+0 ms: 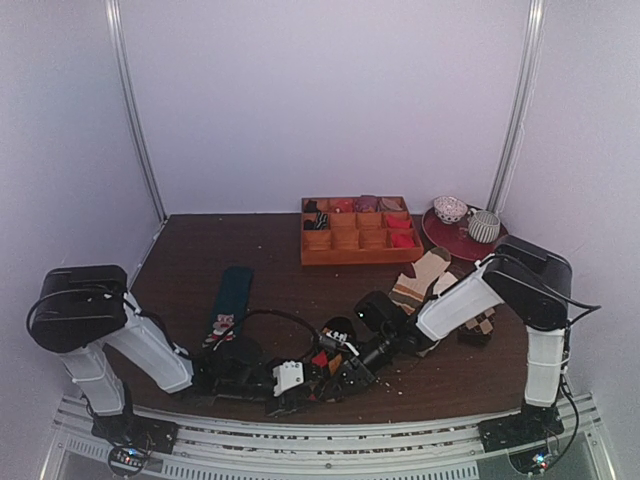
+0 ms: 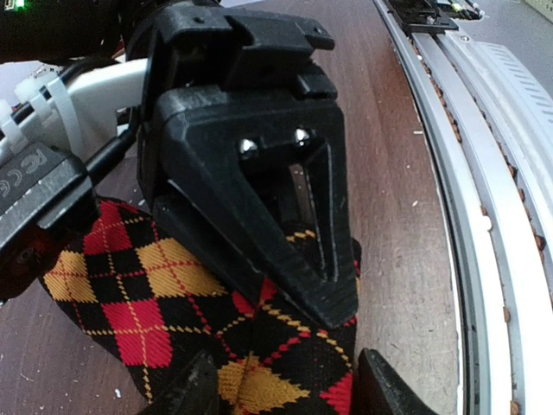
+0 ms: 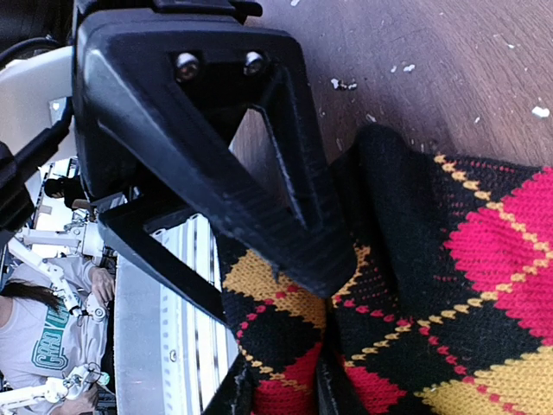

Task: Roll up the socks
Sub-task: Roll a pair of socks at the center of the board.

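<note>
We see right hand [image 3: 276, 398] narrow, pinching socks [image 2: 173, 294]; left hand [image 2: 289, 393] astride them, grip unclear; near surface [image 2: 397, 173] edge just beside.

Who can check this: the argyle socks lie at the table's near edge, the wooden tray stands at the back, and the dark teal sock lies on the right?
One slip: the dark teal sock lies on the left, as the top external view shows. The argyle socks at the near edge and the wooden tray at the back are as stated.
</note>
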{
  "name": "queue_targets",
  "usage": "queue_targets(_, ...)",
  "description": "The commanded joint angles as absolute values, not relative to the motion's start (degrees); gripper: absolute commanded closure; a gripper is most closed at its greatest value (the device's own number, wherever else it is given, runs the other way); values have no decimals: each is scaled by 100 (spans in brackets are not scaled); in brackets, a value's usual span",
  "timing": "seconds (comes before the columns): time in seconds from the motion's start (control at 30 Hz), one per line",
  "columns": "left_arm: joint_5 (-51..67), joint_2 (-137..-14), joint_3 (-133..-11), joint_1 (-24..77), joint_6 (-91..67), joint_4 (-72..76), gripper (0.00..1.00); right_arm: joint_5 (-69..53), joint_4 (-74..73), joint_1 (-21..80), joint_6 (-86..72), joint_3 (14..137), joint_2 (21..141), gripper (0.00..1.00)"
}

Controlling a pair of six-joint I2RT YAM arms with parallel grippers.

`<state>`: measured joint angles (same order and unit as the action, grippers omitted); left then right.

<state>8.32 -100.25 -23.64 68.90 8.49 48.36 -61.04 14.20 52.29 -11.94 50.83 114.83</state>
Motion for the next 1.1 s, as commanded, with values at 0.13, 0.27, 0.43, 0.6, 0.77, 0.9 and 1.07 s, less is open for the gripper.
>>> queue_targets(0.13,815,-10226,-2415,6908,630,4834,66,-5287,60,5232,-1167,4798,12017,79)
queue_targets(0.27,856,-10300,-2562,6908,599,4593,96,-5251,151,5229,-1258,4777,12014,77)
queue_targets(0.43,789,-10318,-2725,6900,6,4033,100,-5123,717,5222,-1372,4568,11493,65)
queue_targets(0.6,1031,-10451,-2851,6727,-958,3183,100,-3790,2361,5241,-1179,3633,9569,54)
queue_targets(0.77,1525,-10810,-2702,6367,-1651,3001,100,-2488,3510,5545,471,2477,7735,43)
queue_targets(0.9,1930,-11100,-2559,6188,-1977,2928,100,-1532,3899,6051,1665,2013,7475,38)
queue_targets(1.07,2131,-11196,-2461,6154,-2098,2846,100,-814,3662,6621,2471,2418,8330,36)
